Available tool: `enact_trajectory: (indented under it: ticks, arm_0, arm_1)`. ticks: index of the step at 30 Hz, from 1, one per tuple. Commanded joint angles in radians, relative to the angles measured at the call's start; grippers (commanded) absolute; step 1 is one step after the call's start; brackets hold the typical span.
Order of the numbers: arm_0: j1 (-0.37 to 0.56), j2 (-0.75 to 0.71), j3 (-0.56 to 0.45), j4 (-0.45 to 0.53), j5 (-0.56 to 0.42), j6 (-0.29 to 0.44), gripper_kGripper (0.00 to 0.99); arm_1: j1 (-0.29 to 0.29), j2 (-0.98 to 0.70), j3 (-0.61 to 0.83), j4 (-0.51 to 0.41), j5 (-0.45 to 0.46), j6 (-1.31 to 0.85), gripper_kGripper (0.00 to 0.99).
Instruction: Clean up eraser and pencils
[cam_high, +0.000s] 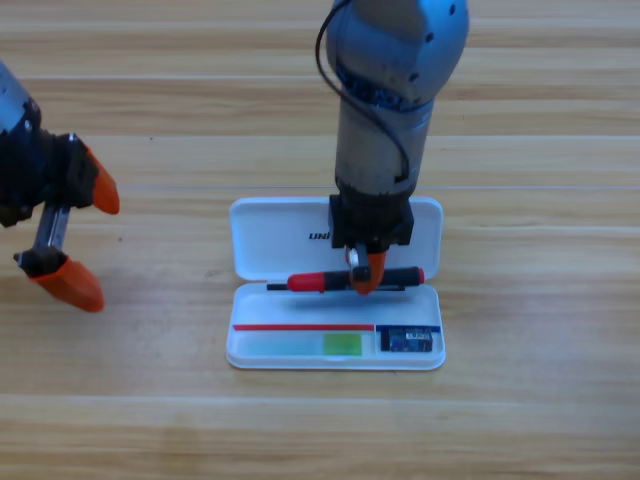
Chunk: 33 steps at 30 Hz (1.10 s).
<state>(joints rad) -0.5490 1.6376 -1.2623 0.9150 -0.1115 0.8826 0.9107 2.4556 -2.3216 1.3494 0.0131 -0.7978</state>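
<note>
The white case (270, 240) lies open, lid at the back and tray (240, 352) at the front. In the tray's front row a pale-green block (305, 345) lies in the middle and the dark eraser (408, 341) sits in the right corner. The black pencil with red cap and red end (320, 282) is held level just above the tray's back edge, near the hinge. My right gripper (365, 272) points straight down on its middle, shut on it. My left gripper (85, 235) waits open at the left edge, nothing between its jaws.
The right arm's grey body (385, 110) rises over the case lid and hides part of it. Bare wooden table (520, 400) surrounds the case on every side.
</note>
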Motion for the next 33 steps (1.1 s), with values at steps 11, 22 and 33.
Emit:
enact_trajectory:
  ticks: [11,22,33]
  arm_0:
    - [0.032,-0.002,0.029,-0.019,-0.02,0.018,0.99]
    - [0.035,0.008,0.052,-0.038,-0.022,0.019,0.99]
    - [0.142,0.053,0.035,-0.13,-0.076,0.024,0.99]
  arm_1:
    - [0.028,0.079,-0.001,0.027,0.008,0.023,0.0]
    - [0.051,-0.067,0.042,0.028,0.011,0.043,0.904]
    - [0.062,-0.469,0.232,0.02,0.119,0.043,0.919]
